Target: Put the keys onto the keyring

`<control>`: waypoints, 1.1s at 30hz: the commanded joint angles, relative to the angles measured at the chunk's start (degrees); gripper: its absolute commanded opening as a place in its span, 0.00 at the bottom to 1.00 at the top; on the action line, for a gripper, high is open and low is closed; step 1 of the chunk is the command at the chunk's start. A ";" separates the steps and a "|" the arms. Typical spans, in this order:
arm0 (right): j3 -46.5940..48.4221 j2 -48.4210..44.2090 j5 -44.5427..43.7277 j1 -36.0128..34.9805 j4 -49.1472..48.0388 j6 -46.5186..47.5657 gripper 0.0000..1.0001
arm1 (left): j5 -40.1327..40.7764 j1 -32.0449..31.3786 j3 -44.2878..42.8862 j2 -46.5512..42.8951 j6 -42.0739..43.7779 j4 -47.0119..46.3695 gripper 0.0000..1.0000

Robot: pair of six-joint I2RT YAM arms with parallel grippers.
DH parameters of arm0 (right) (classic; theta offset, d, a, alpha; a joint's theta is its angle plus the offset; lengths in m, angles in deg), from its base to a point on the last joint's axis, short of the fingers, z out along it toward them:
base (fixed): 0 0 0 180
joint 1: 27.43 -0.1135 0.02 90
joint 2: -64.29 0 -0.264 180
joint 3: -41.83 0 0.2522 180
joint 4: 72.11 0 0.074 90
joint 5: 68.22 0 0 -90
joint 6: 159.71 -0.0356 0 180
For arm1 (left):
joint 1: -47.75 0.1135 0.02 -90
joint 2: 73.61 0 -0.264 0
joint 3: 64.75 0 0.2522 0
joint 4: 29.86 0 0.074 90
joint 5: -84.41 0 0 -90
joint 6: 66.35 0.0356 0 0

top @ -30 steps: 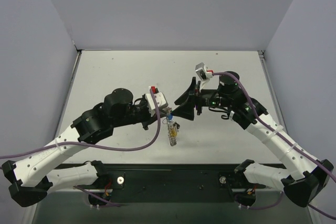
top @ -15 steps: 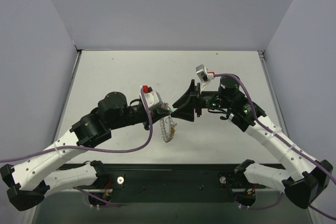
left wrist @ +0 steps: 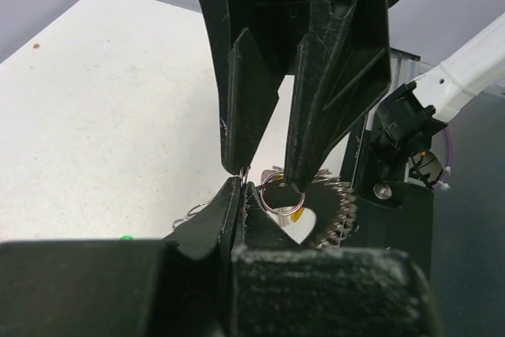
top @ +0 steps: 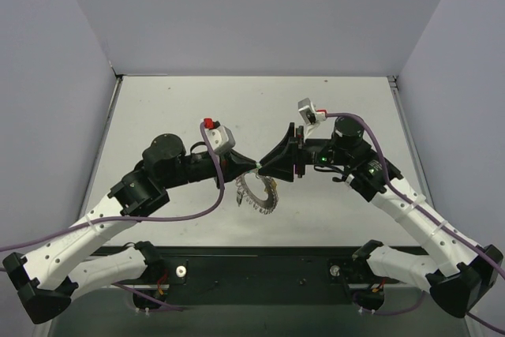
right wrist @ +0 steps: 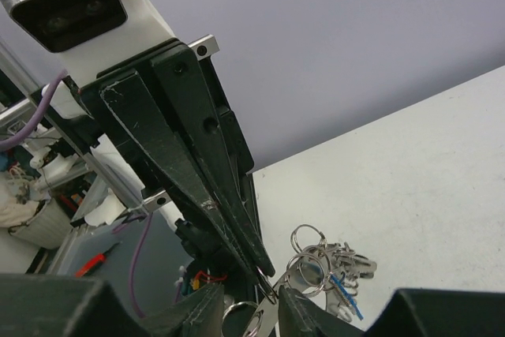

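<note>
**Hands nose to nose, keyring slung beneath**

Start with the counter (top: 158, 116), white and walled on three sides; your two arms reach in over its middle and meet there. The left hand (top: 251, 165) and right hand (top: 266, 168) are tip to tip, their long axes on nearly one line across the counter.

The left hand is pressed shut to a point, and I judge it pinches the wire of the keyring (top: 259, 193). The keyring hangs just below the meeting tips, toward the near edge, its loop seen broadside from above; whether its lowest part touches the counter you cannot tell.

The right hand's fingers (left wrist: 331, 76) stand a narrow gap apart; in the right wrist view a silver blade (right wrist: 267, 320) lies in that gap, but whether it is gripped or merely passing through does not show.

The keys (right wrist: 347, 262) bunch with their rings just beyond the tips, one with a blue part.

Smallest — and what your next move turns on — is a small split ring (left wrist: 281, 195). It sits at the tip of one right finger, just beyond the left hand's tips. Both hands are equally near; threading looks like fine alignment along that shared axis, and a slip could drop the bunch.
</note>
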 commanded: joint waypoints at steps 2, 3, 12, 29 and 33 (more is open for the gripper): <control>-0.63 -1.89 0.63 -0.33 -6.89 -2.14 0.30 | -4.78 1.09 -0.56 -0.98 -3.21 -9.14 0.00; -0.63 -1.54 0.63 -0.33 -6.81 -2.15 0.27 | -5.04 1.18 -0.47 -0.98 -3.39 -9.14 0.00; -0.37 -0.48 0.54 -0.51 -7.07 -2.50 0.21 | -7.51 1.80 -0.30 -0.98 -4.44 -11.60 0.00; 0.07 -1.45 0.10 -0.51 -5.31 -0.74 0.00 | -7.85 4.78 -1.08 -2.74 -4.80 -8.09 0.13; 0.95 -1.54 0.28 -0.51 -2.51 1.54 0.00 | -9.35 5.57 -3.19 -2.39 -4.09 -4.93 0.35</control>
